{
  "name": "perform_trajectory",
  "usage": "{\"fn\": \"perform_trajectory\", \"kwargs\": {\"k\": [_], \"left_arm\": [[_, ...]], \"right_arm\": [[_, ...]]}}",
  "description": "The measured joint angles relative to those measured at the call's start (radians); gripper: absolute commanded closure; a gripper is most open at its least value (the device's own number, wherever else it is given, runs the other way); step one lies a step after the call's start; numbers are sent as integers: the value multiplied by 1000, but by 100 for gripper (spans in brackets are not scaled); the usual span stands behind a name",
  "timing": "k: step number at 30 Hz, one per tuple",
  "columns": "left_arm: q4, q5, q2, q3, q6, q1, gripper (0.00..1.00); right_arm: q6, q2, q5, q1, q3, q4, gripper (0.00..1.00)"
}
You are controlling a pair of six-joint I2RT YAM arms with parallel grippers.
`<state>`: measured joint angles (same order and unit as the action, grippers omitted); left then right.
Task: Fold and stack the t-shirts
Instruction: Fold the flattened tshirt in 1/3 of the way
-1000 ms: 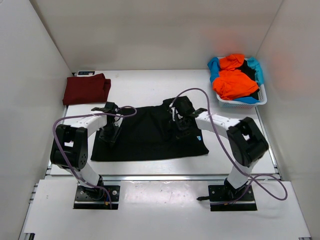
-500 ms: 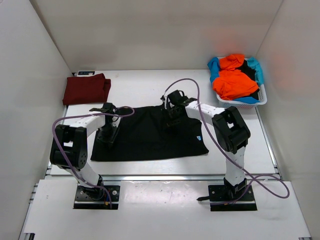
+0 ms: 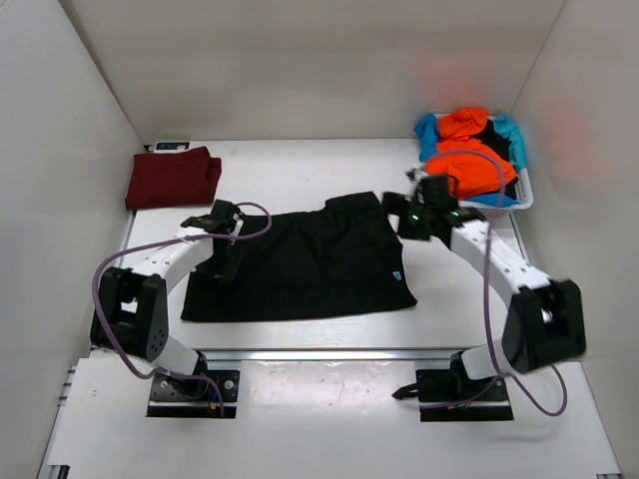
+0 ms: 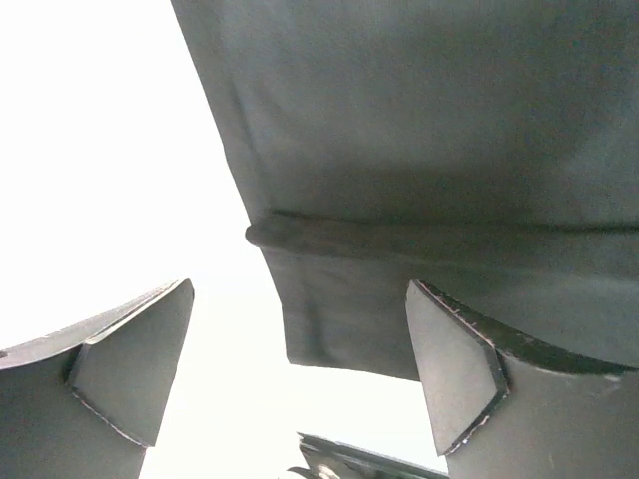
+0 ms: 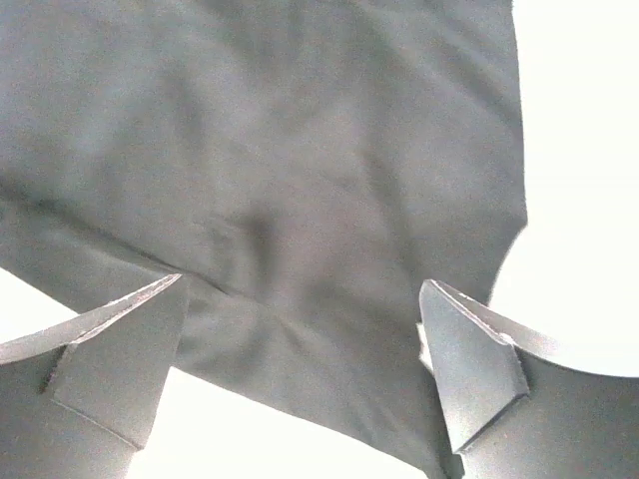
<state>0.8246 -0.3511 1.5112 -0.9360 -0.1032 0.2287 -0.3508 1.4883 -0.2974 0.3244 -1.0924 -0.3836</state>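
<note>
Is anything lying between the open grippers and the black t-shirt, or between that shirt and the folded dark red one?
Nothing visible. The left gripper and right gripper hang open right above the black t-shirt, only cloth and table under them. The table stretch between it and the dark red t-shirt shows nothing.

I can't read any words or numbers here. The black t-shirt [image 3: 300,264] has one small blue mark [image 3: 396,276] near its front right corner, but it is too tiny for me to read. A small dark strip [image 3: 172,146] lies on the table [image 3: 300,170] at the back, just behind the dark red t-shirt [image 3: 172,178]. I can't read that either.
</note>
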Motion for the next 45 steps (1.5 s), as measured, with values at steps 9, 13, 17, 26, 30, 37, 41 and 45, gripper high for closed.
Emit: {"fn": "perform_trajectory", "kwargs": {"k": [9,13,17,26,30,37,41,45], "left_arm": [[-99,-311,-50,77,-76,228,2],[-85,-273,-58,77,-69,154,2],[-26,17,-82,65,-32,-127,1],[104,376,-34,36,-11,-443,1],[133,457,26,25,-13,-428,5],[161,476,134,14,-19,-391,24],[169,474,138,12,-19,-368,36],[169,467,151,10,-16,-371,58]], "right_arm": [[-21,-155,45,-143,348,-222,1],[-60,-189,7,-225,434,-229,1],[-82,-204,3,-192,438,-199,0],[-156,-219,-21,-195,484,-61,1],[-174,-266,-13,-180,523,-27,6],[-184,-267,-8,-179,544,-1,29],[-179,-246,11,-162,526,-24,41],[-198,-249,24,-155,528,-76,65]]}}
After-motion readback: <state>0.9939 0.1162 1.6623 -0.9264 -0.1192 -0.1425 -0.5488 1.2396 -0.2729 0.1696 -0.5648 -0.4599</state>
